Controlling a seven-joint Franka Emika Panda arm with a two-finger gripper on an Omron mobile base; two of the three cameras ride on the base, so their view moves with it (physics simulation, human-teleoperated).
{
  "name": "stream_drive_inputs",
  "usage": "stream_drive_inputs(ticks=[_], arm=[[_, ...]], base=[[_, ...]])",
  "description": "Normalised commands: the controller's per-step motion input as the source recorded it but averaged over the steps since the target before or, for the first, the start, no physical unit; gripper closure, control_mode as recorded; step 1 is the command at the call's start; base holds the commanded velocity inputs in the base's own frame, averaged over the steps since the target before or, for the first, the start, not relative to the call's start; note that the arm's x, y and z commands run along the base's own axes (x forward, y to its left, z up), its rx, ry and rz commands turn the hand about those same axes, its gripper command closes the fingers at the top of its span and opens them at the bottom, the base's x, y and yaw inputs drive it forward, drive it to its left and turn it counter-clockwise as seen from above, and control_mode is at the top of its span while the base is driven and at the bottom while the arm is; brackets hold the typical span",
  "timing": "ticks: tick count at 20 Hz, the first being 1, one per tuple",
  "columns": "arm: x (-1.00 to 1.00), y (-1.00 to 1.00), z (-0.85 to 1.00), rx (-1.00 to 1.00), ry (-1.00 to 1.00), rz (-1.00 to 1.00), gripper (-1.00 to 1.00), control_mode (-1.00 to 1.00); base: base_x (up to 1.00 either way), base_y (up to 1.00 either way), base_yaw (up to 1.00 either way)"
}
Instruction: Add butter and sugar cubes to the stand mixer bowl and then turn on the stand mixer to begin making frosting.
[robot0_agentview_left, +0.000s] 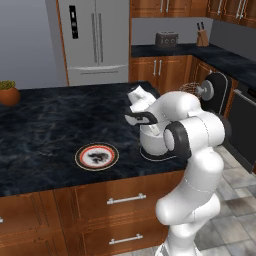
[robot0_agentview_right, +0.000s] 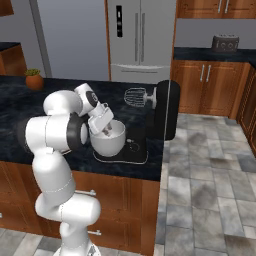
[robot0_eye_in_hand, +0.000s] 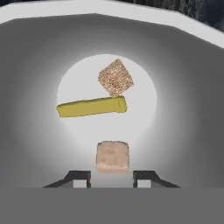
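Hand (robot0_eye_in_hand: 112, 178) over bowl (robot0_eye_in_hand: 39, 87), fingers slightly parted astride second cube (robot0_eye_in_hand: 113, 156) | butter (robot0_eye_in_hand: 92, 107) and cube (robot0_eye_in_hand: 115, 78) beyond, frame centre | mixer (robot0_agentview_right: 162, 112) head at right.

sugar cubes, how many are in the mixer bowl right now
2. One sugar cube lies on the bowl floor, touching the butter; the other is just above the fingers.
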Motion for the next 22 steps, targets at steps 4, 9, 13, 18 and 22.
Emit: stream_drive_inputs(ticks=[4,9,13,18,22], arm=[[0.0,-0.01,0.02,0.07,0.0,0.02,-1.0,-1.0],[-0.17,0.0,0.29,0.1,-0.05,0.02,-1.0,-1.0],[-0.31,0.0,0.4,0.11,-0.06,0.0,-1.0,-1.0],[-0.19,-0.11,0.28,0.2,0.0,0.09,-1.0,-1.0],[-0.81,-0.34,0.71,0.31,-0.01,0.15,-1.0,-1.0]], base=[[0.0,0.0,0.0],[0.0,0.0,0.0],[0.0,0.0,0.0],[0.0,0.0,0.0],[0.0,0.0,0.0]])
